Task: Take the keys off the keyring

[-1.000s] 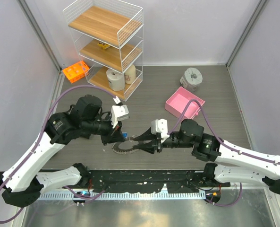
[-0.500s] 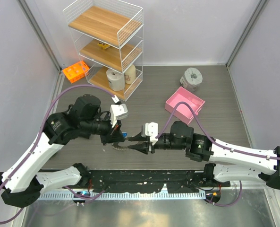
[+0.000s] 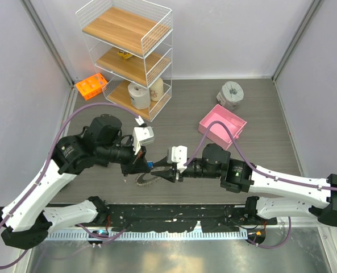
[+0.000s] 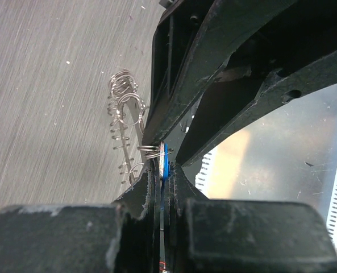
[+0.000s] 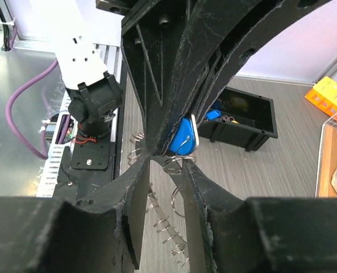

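Nearest me, along the counter's (image 3: 179,119) front edge, ran a black perforated mounting strip (image 3: 174,215) with both arm bases on it. Just past it the two arms met over the large thin silver wire keyring (image 3: 151,181), which lay flat on the grey wood-grain counter close to that front edge, its small silver wire rings fanned round it like saw teeth.

The left fingers (image 4: 140,199) came down from the left and were pressed together on the blue-headed key (image 4: 163,165), held on edge above the ring. The right fingers (image 5: 134,193) reached in from the right and stood a little apart. A small wire loop (image 5: 177,164) sat in the gap, just under the blue head. I could not tell whether they pinched it. The two pairs of fingers were almost touching, with very little room between them.

Beyond them bare counter stretched back, and to the left stood an open black bin. Farther right sat a shallow square pink plastic tray (image 3: 222,125), and behind it a grey round roll with a star top (image 3: 231,94), both well apart from the ring. At the far left stood a white wire shelf rack with wooden boards (image 3: 128,51), with a small orange crate (image 3: 91,85) beside it.
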You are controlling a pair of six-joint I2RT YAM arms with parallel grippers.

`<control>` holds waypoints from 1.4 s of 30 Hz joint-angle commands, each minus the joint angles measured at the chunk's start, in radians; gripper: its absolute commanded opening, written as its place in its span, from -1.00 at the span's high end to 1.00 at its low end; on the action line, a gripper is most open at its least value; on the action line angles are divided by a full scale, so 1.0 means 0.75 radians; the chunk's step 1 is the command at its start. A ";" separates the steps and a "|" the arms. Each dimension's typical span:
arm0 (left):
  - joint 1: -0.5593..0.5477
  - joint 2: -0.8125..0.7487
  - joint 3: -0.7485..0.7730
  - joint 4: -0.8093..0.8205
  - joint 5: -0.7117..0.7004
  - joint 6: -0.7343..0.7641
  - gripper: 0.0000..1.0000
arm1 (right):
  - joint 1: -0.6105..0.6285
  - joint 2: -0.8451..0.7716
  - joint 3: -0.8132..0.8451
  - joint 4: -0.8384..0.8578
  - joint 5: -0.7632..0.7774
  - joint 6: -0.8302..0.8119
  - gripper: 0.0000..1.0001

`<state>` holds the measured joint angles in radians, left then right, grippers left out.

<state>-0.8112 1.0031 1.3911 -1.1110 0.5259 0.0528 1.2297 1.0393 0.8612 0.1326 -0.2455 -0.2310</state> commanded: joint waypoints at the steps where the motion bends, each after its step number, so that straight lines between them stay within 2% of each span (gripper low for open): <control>1: -0.015 -0.026 0.056 0.064 0.064 -0.038 1.00 | 0.009 0.021 0.069 0.083 -0.004 -0.009 0.30; 4: -0.019 -0.022 0.060 0.072 0.070 -0.046 1.00 | 0.009 0.026 0.065 0.107 -0.012 -0.003 0.39; 5: -0.021 -0.022 0.058 0.070 0.072 -0.050 1.00 | 0.009 0.028 0.065 0.110 -0.014 -0.003 0.55; 6: -0.023 -0.022 0.062 0.070 0.072 -0.050 1.00 | 0.009 0.028 0.067 0.110 -0.012 -0.003 0.63; 7: -0.021 -0.020 0.066 0.064 0.072 -0.050 1.00 | 0.009 0.028 0.071 0.106 -0.014 -0.005 0.82; 8: -0.021 -0.022 0.072 0.062 0.068 -0.050 1.00 | 0.009 0.026 0.069 0.097 -0.014 -0.005 0.90; 20: -0.021 -0.004 0.115 0.035 0.064 -0.132 1.00 | 0.011 -0.075 -0.009 0.075 -0.004 -0.042 0.90; 30: -0.017 0.090 0.148 0.007 0.168 -0.330 1.00 | 0.115 -0.128 0.056 -0.148 0.082 -0.389 0.90; 35: 0.042 0.147 0.127 0.033 0.329 -0.383 1.00 | 0.177 -0.179 -0.007 -0.097 0.145 -0.581 0.90; 42: 0.177 0.137 -0.048 0.268 0.618 -0.502 1.00 | 0.203 -0.332 -0.160 0.083 0.209 -0.696 0.89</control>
<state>-0.7238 1.1122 1.4086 -1.0641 0.8387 -0.2550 1.3666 0.8455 0.7696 0.0727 -0.1162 -0.6666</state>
